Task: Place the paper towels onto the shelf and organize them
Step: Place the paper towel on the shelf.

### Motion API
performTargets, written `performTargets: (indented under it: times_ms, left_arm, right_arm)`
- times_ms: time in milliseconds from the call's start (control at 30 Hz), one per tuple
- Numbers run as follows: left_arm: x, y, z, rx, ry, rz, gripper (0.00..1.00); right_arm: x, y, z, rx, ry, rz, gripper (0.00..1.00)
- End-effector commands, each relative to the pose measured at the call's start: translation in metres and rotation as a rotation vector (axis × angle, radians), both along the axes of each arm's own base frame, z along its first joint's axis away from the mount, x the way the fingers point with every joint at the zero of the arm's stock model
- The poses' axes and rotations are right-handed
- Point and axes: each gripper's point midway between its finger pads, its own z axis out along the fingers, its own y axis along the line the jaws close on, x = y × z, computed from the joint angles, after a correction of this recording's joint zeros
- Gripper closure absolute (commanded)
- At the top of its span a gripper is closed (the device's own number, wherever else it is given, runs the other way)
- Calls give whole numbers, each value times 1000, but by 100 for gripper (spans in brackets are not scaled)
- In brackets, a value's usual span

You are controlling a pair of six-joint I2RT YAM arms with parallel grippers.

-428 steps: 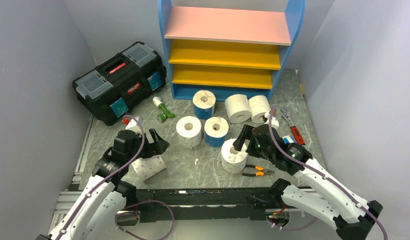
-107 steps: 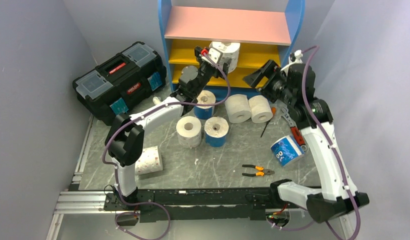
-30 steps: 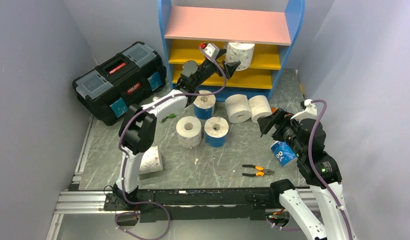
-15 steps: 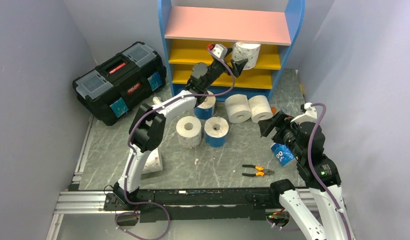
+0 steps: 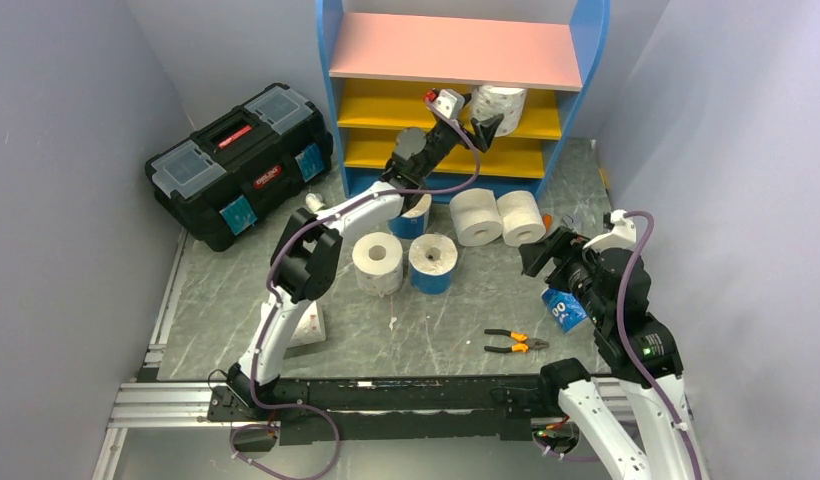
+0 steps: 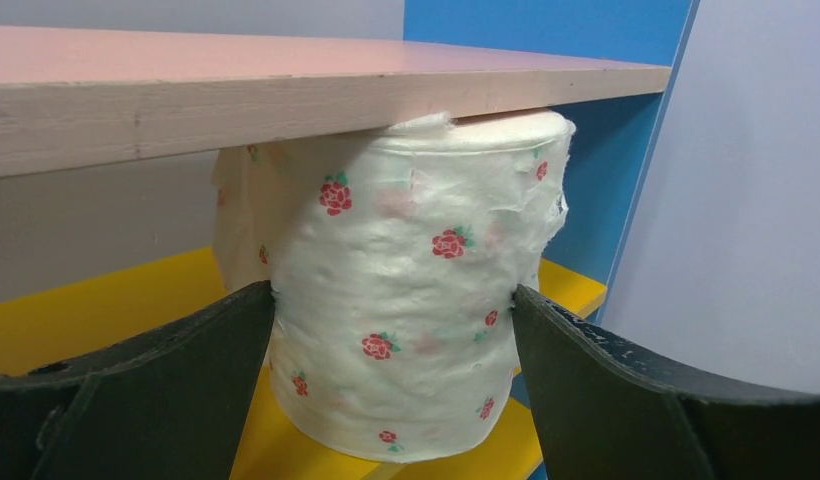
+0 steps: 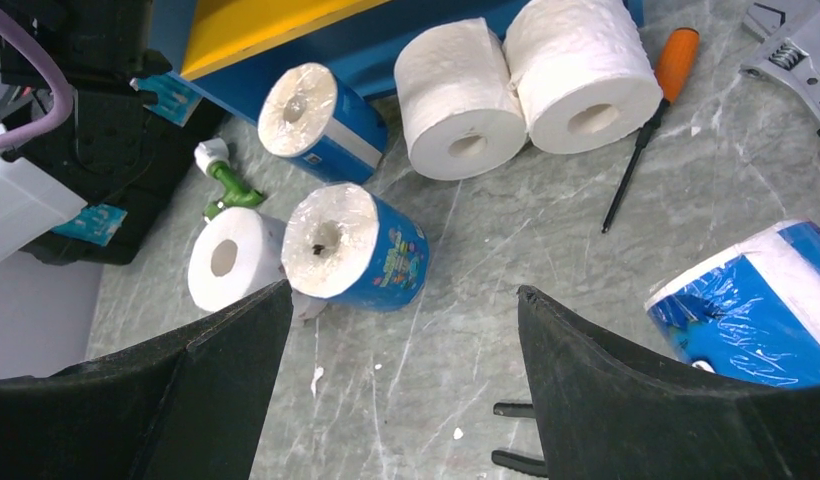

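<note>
A white paper towel roll with small red flowers [image 6: 406, 300] stands upright on the upper yellow board [image 6: 106, 310] of the shelf [image 5: 386, 100], its top just under the pink board [image 6: 236, 90]. My left gripper [image 6: 393, 300] is shut on it, a finger pressed to each side; from above this roll [image 5: 504, 107] is near the shelf's right end. My right gripper [image 7: 404, 290] hangs open over bare table, holding nothing. Below it lie two blue-wrapped rolls [image 7: 361, 245] [image 7: 321, 120], three white rolls [image 7: 461, 100] [image 7: 581, 70] [image 7: 231, 260], and another blue roll [image 7: 756, 300] at its right.
A black toolbox [image 5: 241, 160] sits left of the shelf. Orange-handled pliers [image 5: 514, 343], a screwdriver [image 7: 646, 120], a wrench [image 7: 796, 40] and a green-handled tool [image 7: 221, 180] lie on the table. A dotted roll [image 5: 308, 322] lies by the left arm's base.
The left gripper and the flowered roll have slid to the right along the upper yellow board. The right arm has moved as well.
</note>
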Motion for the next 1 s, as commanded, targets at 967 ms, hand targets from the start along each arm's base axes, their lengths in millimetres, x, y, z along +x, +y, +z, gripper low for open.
performTargets:
  times_ms: [967]
  left_arm:
    - [-16, -37, 34, -120, -65, -14, 1]
  right_arm:
    - [-17, 3, -4, 3, -7, 34, 16]
